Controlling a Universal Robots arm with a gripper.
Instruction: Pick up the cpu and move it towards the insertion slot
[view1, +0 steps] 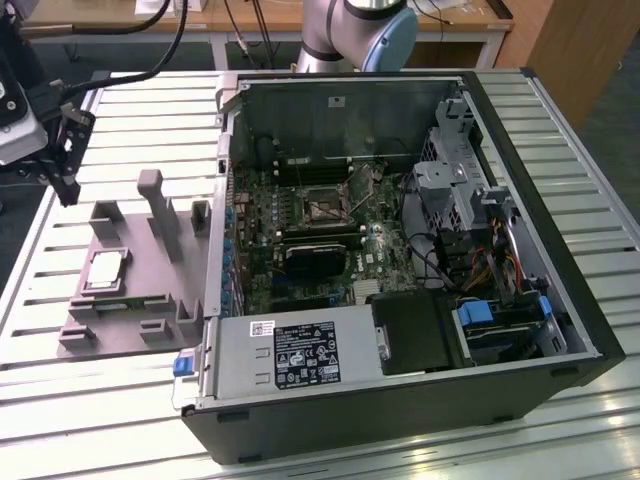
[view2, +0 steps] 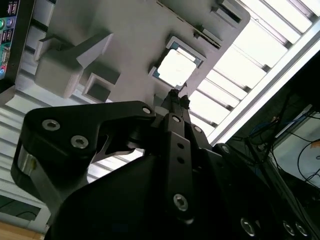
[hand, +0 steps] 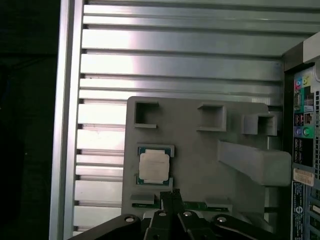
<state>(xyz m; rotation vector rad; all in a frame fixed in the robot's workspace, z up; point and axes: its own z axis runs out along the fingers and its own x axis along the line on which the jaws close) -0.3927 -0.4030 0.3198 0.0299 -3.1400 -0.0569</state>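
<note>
Covering the bench, the slatted metal table (view1: 80, 420) leaves bare slats around the grey fixture plate (view1: 135, 285) on the exterior view's left. The open computer case (view1: 400, 420) lies on it with its open side up, and its metal edge runs just beside the plate.

The plate carries raised blocks and a tall post, which stands between the chip's recess and the case wall. The gripper (view1: 68, 185) hangs in the air over the table's left edge (the exterior view's left). It is apart from the plate. In both wrist views its fingertips are pressed together with nothing between them (hand: 173, 194) (view2: 175, 95).

The insertion slot (view1: 322, 207) sits deep in the motherboard, hemmed by long memory slots and a black heatsink.

The cpu (view1: 105, 270) lies flat in its recess on the plate, framed by low corner walls (hand: 154, 166) (view2: 177, 67).
</note>
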